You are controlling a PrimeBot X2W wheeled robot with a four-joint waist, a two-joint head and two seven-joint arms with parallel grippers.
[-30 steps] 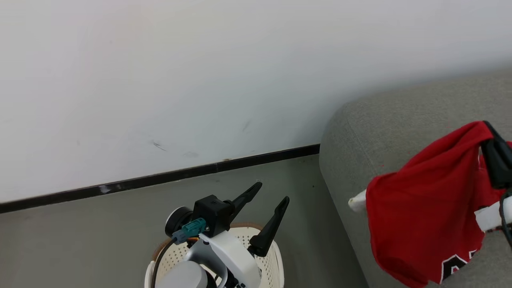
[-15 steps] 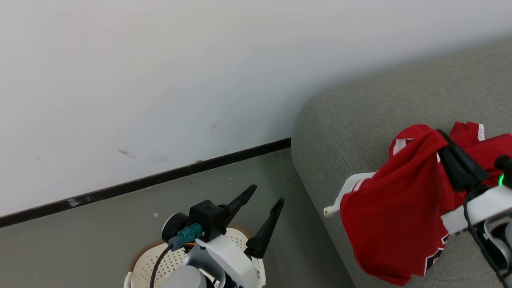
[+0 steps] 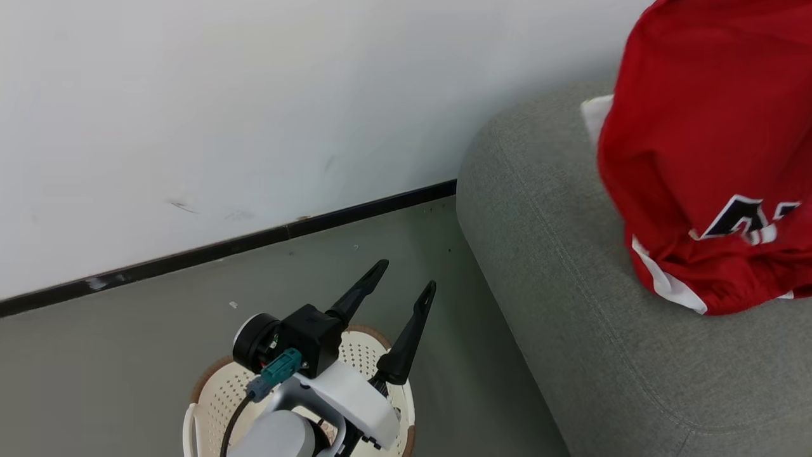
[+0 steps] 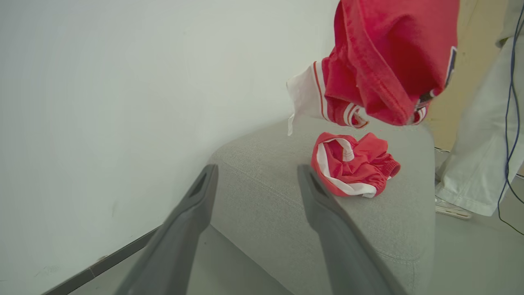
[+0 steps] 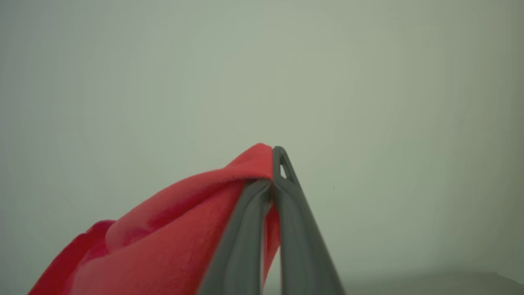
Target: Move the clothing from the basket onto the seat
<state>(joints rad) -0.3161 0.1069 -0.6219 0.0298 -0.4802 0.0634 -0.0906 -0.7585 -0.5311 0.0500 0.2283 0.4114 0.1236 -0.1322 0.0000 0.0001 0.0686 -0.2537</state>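
The right gripper [image 5: 272, 172] is clamped on the jersey [image 3: 698, 158], which hangs over the sofa [image 3: 571, 285]; the left gripper [image 3: 406, 275] is spread wide, empty, above the basket [image 3: 222, 397].

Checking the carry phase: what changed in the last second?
The right gripper has raised the jersey from low at the front edge of the sofa to high above it; the head camera shifted too. Unchanged: right gripper shut on the jersey, left gripper open above the basket.
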